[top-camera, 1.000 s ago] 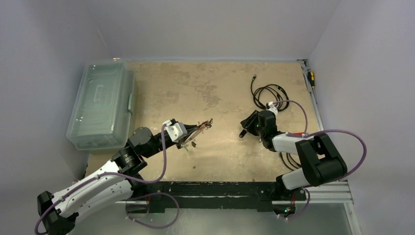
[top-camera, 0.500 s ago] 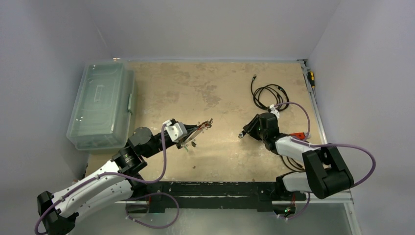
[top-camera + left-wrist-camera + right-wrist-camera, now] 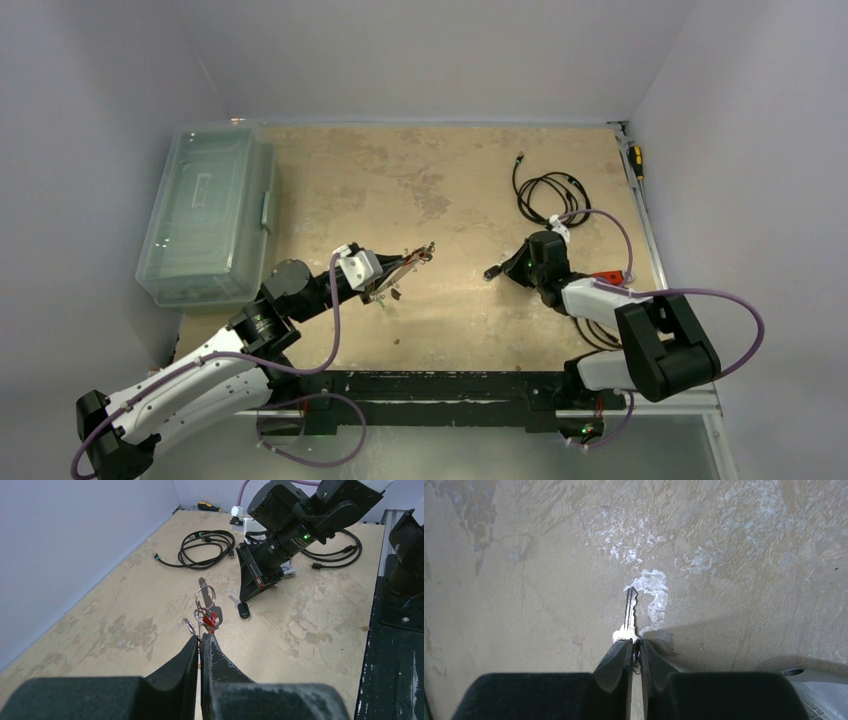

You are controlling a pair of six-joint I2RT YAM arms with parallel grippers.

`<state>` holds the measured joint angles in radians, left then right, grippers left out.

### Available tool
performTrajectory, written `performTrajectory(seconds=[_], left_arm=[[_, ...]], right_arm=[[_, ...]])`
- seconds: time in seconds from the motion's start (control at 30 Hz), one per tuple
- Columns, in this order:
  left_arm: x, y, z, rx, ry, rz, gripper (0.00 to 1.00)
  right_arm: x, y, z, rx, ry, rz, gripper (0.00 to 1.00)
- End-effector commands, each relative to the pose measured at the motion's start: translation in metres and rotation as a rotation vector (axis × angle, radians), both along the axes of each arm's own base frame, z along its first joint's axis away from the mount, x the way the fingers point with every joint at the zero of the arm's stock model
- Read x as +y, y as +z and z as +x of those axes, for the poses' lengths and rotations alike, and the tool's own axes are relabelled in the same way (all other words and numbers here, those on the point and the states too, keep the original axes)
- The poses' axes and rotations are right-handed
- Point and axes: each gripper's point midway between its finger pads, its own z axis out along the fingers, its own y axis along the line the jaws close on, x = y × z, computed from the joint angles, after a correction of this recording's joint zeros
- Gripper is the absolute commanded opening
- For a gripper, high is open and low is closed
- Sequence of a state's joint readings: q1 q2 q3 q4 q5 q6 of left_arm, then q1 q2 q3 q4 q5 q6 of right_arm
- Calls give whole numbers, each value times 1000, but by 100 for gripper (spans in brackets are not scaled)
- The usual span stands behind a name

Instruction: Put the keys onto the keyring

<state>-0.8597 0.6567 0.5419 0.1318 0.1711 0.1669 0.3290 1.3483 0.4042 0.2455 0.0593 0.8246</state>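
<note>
The right end effector (image 3: pixel 635 647) is pinching the head of a black-headed key (image 3: pixel 629 611), whose blade points forward, low over the worktop (image 3: pixel 524 580) at the centre of the wrist view. A good lift would likely go straight up with the blade kept level. The hole in the key's head could then be brought to the keyring (image 3: pixel 205 596). The left end effector (image 3: pixel 200 639), pressed together on the keyring, holds it up at mid-frame with a red-headed key (image 3: pixel 212 621) hanging from it. The worktop is tan, mottled and scuffed, closed in by pale walls (image 3: pixel 450 50). A clear bin (image 3: pixel 205 215) sits at upper left and a black cable (image 3: pixel 548 195) at upper right.
</note>
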Motion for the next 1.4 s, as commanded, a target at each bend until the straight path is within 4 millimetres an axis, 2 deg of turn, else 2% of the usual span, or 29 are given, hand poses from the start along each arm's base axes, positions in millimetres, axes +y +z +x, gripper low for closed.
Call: performTrajectory(seconds=[0.0, 0.23, 0.5, 0.73, 1.13, 1.37], left_arm=[[0, 33, -2, -49, -5, -74, 0], [0, 32, -1, -47, -4, -72, 0], [0, 33, -1, -48, -3, -72, 0], [0, 33, -1, -48, -4, -73, 0], [0, 34, -2, -48, -7, -77, 0], [-1, 34, -3, -48, -13, -79, 0]], right_arm=[[-5, -15, -17, 62, 12, -35, 10], [2, -11, -18, 49, 41, -3, 8], [6, -13, -20, 60, 55, 14, 17], [5, -15, -25, 81, 41, 23, 20], [2, -15, -38, 87, -18, 80, 23], [5, -12, -34, 48, -51, 142, 23]])
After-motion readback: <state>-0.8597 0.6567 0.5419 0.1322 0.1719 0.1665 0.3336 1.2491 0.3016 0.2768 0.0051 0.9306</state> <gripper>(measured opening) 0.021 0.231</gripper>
